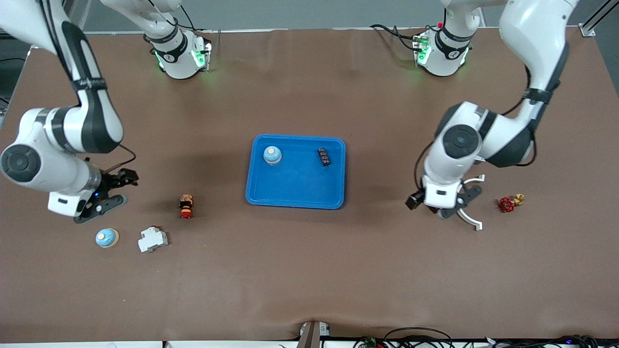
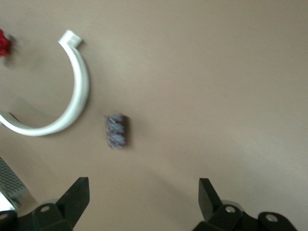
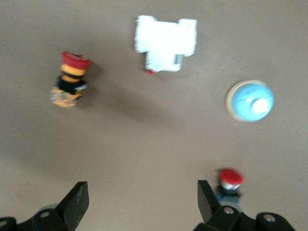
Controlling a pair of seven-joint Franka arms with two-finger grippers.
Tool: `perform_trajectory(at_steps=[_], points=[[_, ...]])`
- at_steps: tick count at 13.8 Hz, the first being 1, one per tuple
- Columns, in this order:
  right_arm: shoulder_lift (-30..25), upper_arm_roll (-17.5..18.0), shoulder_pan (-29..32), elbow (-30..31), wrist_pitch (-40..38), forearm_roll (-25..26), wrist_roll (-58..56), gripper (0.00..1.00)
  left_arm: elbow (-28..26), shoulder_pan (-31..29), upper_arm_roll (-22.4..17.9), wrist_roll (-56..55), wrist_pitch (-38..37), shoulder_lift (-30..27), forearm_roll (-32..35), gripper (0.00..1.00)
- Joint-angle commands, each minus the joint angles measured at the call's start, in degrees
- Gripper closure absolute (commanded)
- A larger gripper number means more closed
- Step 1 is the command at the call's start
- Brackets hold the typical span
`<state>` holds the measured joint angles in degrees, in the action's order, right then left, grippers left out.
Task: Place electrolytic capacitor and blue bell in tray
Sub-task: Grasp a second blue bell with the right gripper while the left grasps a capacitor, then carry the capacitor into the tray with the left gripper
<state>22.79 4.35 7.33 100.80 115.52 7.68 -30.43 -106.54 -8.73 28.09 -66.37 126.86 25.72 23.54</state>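
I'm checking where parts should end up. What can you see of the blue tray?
The blue tray is a shallow rectangle of bright, glossy plastic with rounded corners and a raised rim. It lies flat at the table's middle. Inside sit a blue bell and a small black part, apart from each other. Neither gripper is near it.

Tray [image 1: 295,200]: centre of frame; in it, bell [image 1: 272,154] at upper corner toward the right arm's end, terminal block [image 1: 323,156] beside it. Lower in frame, toward the right arm's end: push button [image 1: 186,206], breaker [image 1: 153,239], second bell [image 1: 106,238], under right gripper [image 1: 109,191]. Toward the left arm's end: curved clip [image 1: 471,220], valve handle [image 1: 508,204], capacitor [image 2: 116,131] (wrist view only) beside clip, below left gripper [image 1: 452,208]
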Motion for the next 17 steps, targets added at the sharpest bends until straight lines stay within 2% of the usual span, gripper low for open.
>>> perform_trajectory(at_steps=[1,4,6,8,11,13,14,15,17], points=[[7.3,1.2,2.9,-9.3,-1.3,1.3,-5.3,0.00,-0.3,-3.5,0.8,0.1,0.2,4.0,1.3,0.00],[10.9,1.2,3.4,-12.2,1.8,5.3,-5.5,0.00,-0.4,-5.4,0.8,-1.0,3.6,8.3,0.6,0.00],[13.0,1.2,4.5,-12.4,5.6,6.7,-5.5,0.00,-0.4,-5.5,0.7,-2.5,4.3,10.0,0.6,0.15],[14.9,1.2,5.6,-12.4,9.9,6.6,-5.7,0.00,-0.5,-6.2,0.7,-3.2,4.4,10.3,0.7,0.19],[17.5,1.2,6.7,-12.4,14.6,6.6,-7.9,0.00,-1.0,-6.7,0.6,-3.2,4.4,10.8,1.3,0.48],[18.3,1.2,7.3,-12.4,15.8,6.6,-8.4,0.00,-0.6,-6.7,0.6,-3.3,4.4,10.8,1.3,0.83],[18.7,1.2,7.4,-12.4,15.8,6.7,-8.5,0.00,-0.6,-6.6,0.6,-3.3,4.4,11.0,1.3,0.97],[19.3,1.2,7.7,-12.4,16.0,6.9,-8.6,0.00,-0.6,-6.7,0.6,-3.3,4.4,11.0,1.3,1.00],[20.4,1.2,8.1,-12.4,19.0,7.8,-10.3,0.00,-0.6,-6.8,0.6,-3.4,4.1,10.7,1.3,1.00]])
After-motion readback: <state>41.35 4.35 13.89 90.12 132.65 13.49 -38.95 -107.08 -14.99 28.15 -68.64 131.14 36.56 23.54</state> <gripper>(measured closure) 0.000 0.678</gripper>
